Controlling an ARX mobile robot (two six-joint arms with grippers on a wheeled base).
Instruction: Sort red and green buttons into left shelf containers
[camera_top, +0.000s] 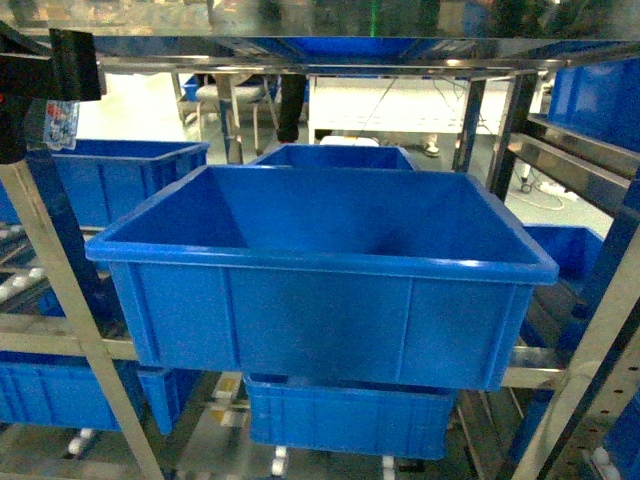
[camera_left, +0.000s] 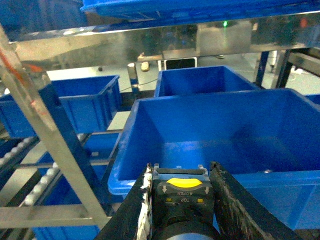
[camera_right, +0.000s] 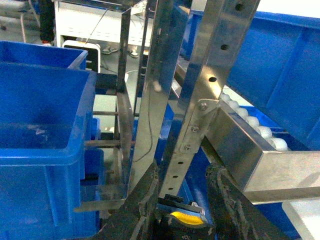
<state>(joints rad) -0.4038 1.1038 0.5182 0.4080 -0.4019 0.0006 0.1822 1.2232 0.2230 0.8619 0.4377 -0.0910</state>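
Here, deep bright-blue tote (camera_top: 320, 300), thick rolled rim, seemingly empty

Steel rack (camera_top: 70, 290), slotted uprights, roller rails. Big blue tote (camera_top: 320, 290) sits on middle level, front centre. Second tote (camera_top: 335, 156) directly behind big tote, touching or nearly so. Third tote (camera_top: 120, 180) left of big tote, set further back, same level. Another tote (camera_top: 350, 420) on level below big tote. More totes (camera_top: 55, 395) lower left of big tote. Tote (camera_top: 595, 100) upper right of big tote, on tilted roller rail (camera_right: 255, 127). Shelf plate (camera_top: 330, 50) spans above big tote.
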